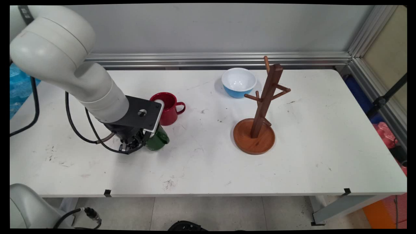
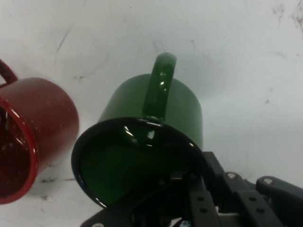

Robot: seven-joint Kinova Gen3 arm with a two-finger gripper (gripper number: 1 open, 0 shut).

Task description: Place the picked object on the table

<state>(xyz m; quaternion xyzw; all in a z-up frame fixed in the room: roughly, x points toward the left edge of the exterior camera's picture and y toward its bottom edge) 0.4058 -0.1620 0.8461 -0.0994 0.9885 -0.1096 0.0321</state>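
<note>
Gripper (image 1: pixel 134 146) hangs low at the green mug's (image 1: pixel 158 139) rim, though we cannot tell whether it grips, with the red mug (image 1: pixel 169 112) just behind, and rack (image 1: pixel 265 97) and bowl (image 1: pixel 239 83) well apart across the table (image 1: pixel 325 146).

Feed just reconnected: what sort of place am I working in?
Likely a robotics lab test bench: a scuffed white table with an aluminium-framed wall, holding a green mug, red mug and wooden mug tree.

Your gripper (image 1: pixel 138 143) sits low at the table's (image 1: pixel 308 162) nine o'clock side, a tilted mug (image 1: pixel 158 139) against it. A second mug (image 1: pixel 169 109) stands just behind at twelve. The mug tree (image 1: pixel 258 125) lies toward three, the bowl (image 1: pixel 239 82) behind it at eleven.
</note>
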